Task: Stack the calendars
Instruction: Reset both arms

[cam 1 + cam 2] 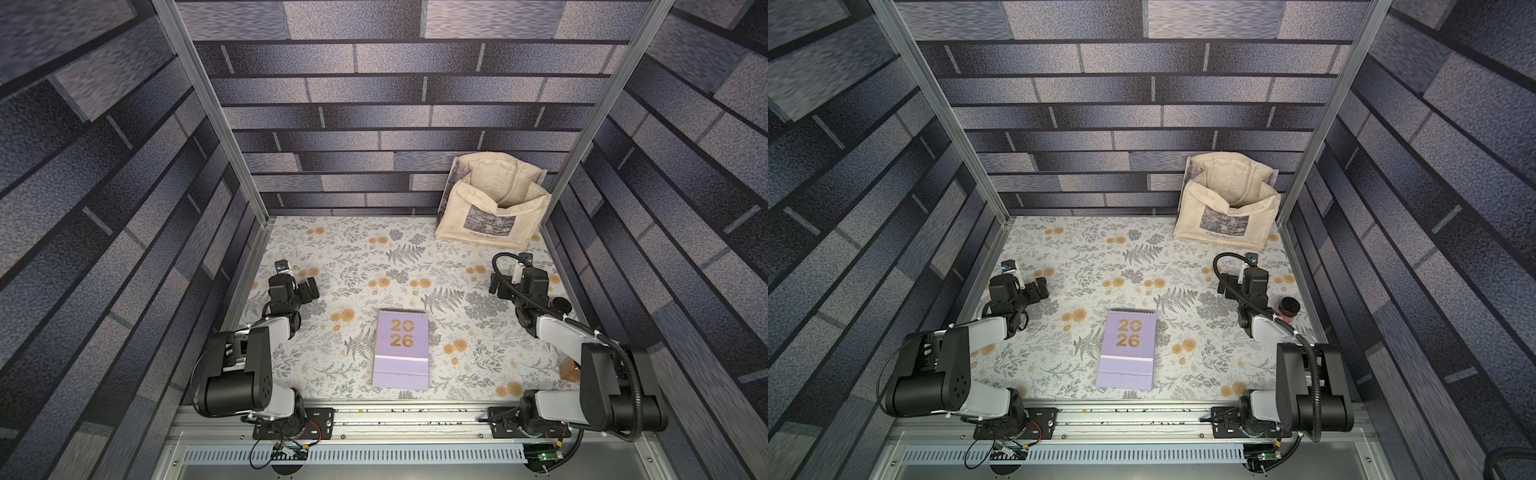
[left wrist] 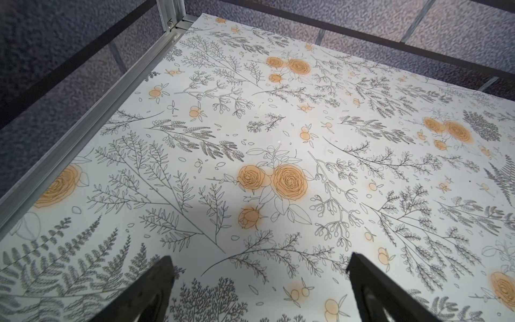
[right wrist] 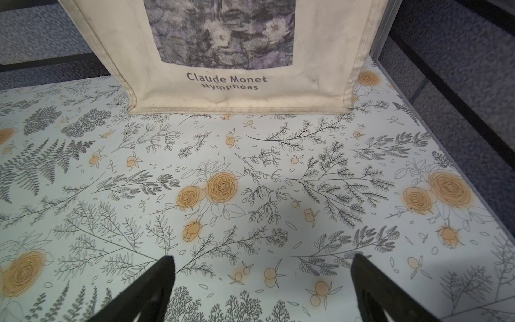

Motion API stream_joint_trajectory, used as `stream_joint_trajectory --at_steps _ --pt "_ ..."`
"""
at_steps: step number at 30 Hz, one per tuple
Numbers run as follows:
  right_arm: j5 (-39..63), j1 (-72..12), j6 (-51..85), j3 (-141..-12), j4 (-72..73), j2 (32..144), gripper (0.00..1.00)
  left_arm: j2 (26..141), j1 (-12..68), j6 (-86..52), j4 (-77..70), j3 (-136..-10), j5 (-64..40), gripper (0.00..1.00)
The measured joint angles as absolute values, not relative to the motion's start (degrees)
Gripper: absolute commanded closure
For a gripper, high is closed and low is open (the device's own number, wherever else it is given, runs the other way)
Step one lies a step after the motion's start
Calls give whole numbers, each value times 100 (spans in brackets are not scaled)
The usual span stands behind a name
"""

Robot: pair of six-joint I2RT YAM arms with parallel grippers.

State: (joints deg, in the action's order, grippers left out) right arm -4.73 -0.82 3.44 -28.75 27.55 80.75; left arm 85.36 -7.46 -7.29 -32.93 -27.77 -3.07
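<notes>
The left gripper [image 2: 260,260] is released. Its two black fingers [image 2: 156,287] are spread wide with nothing between them, and it hovers over bare table [image 2: 278,133] near the left rail. The right gripper [image 3: 263,259] is likewise spread and empty. Its fingers [image 3: 373,287] point at the tote [image 3: 237,94], which stands a little beyond them.

The tote is boxy cream canvas with seams soiled grey, and it stands upright in the far right corner. In both top views its mouth gapes and the near wall sags. Only cream lining shows inside, and whether anything lies in it cannot be told. Its near face carries a grey-violet print of water lilies. Beneath the print, in grey letters, is "Claude Monet" with "Nymphéas" under it.

Just beside the right arm stands a small round jar [image 1: 1288,308] with a black lid. It looks reddish below the lid, but the arm partly hides it and its contents cannot be made out.

One calendar [image 1: 401,349] shows. It lies flat on the table near the front edge, between the two arm bases and well apart from both grippers and the tote. It is a lavender rectangle with a wire spiral along its far edge and a gold "20" over "26" on the cover. A paler flap crosses its near part. Whether others lie beneath it cannot be told.

The table is a matte white sheet printed with grey ferns, sprigs and orange roses, edged by aluminium rails. The walls bear a grey-blue brick print.
</notes>
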Motion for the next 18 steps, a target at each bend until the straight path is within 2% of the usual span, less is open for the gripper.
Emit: stream_joint_trajectory --at_steps 6,9,18 --pt "-150 -82 148 -2436 3706 8593 0 8707 -609 -537 -3452 -2829 -318 0" --pt "-71 -82 97 -2174 4442 8685 0 8726 -550 -462 -4036 -2648 -314 0" --pt "-99 -84 95 -2040 4908 8753 0 8833 -502 -445 -4591 -2329 -161 0"
